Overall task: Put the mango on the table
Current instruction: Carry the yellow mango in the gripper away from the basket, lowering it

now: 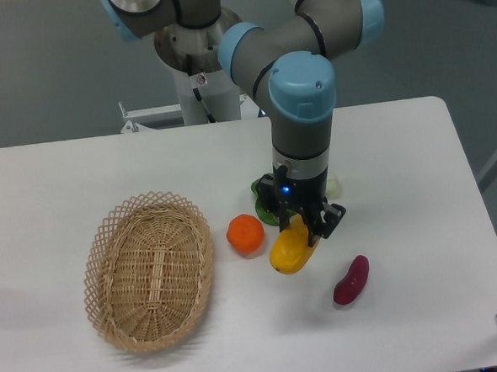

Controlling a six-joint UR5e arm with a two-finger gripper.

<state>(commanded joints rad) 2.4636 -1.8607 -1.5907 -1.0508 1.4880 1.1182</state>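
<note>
The mango point(291, 251), yellow with an orange blush, sits tilted just right of the table's point(399, 160) middle. My gripper point(307, 226) points straight down, with its black fingers closed around the mango's upper right end. I cannot tell whether the mango's lower end touches the white tabletop or hangs just above it.
A round orange point(245, 234) lies close to the mango's left. To the lower right lies a purple elongated vegetable point(351, 280). An oval wicker basket point(150, 270) stands empty on the left. A green item point(264, 204) and a pale object point(335, 185) sit behind the gripper.
</note>
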